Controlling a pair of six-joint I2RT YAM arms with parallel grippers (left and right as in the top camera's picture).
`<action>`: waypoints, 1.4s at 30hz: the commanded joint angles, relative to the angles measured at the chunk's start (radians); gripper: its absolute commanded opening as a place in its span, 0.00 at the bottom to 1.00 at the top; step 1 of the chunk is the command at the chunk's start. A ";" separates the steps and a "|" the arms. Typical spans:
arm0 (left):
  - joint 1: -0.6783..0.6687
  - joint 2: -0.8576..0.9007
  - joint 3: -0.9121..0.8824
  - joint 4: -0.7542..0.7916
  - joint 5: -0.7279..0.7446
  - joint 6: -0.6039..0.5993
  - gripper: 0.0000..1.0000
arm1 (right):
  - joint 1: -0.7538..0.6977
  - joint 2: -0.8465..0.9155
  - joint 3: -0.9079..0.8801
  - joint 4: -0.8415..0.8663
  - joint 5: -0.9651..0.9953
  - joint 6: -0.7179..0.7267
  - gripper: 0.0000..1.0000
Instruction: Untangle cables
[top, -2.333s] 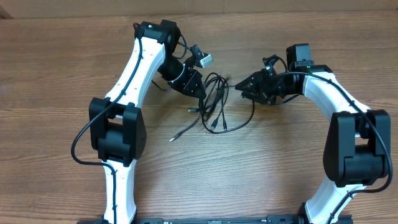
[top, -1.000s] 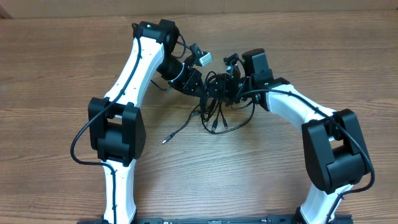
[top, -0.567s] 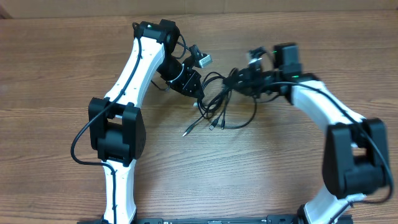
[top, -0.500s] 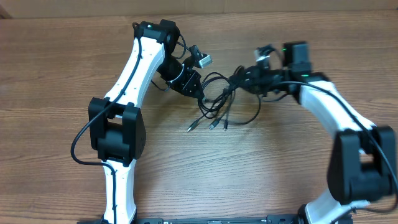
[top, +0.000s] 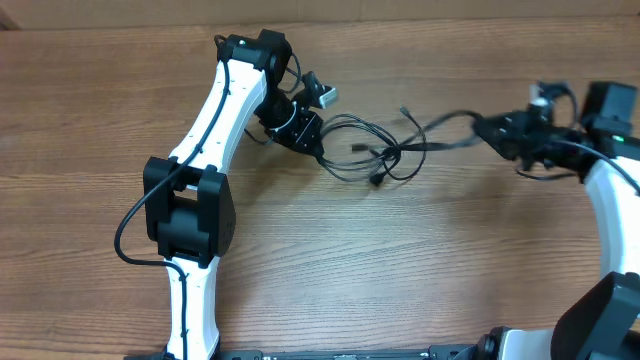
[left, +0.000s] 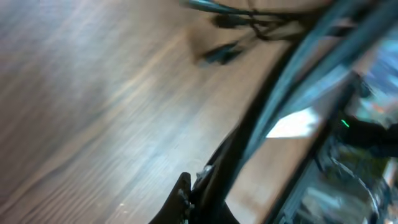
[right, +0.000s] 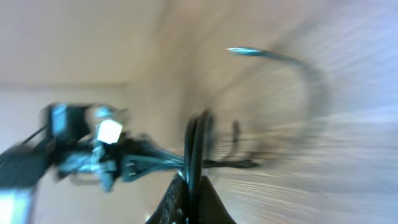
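The thin black cables (top: 385, 150) stretch in a line across the wooden table between my two grippers, with a small knot of loops and loose plug ends near the middle. My left gripper (top: 318, 148) is shut on the left end of the cables (left: 249, 134). My right gripper (top: 482, 124) is shut on the right end and holds it taut far to the right. In the right wrist view the cables (right: 194, 146) run up from between the closed fingers (right: 188, 183). Both wrist views are blurred.
The wooden table (top: 330, 260) fills the view. A brown wall or board edge (top: 400, 10) runs along the back. The white left arm (top: 215, 110) crosses the left middle; the right arm (top: 610, 190) sits at the right edge.
My right gripper pulled far to the right with a cable end, stretching the bundle from a loose coil into a drawn-out line. The left gripper stayed in place holding its end.
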 joint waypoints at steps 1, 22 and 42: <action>0.027 0.002 -0.005 0.034 -0.345 -0.322 0.04 | -0.101 -0.017 0.000 -0.050 0.255 -0.041 0.04; 0.061 0.002 -0.005 0.055 0.120 -0.171 0.04 | -0.099 -0.017 0.000 -0.143 0.360 -0.025 0.22; 0.013 -0.003 0.063 -0.035 0.709 0.290 0.15 | -0.044 -0.017 -0.001 -0.192 0.057 -0.250 0.91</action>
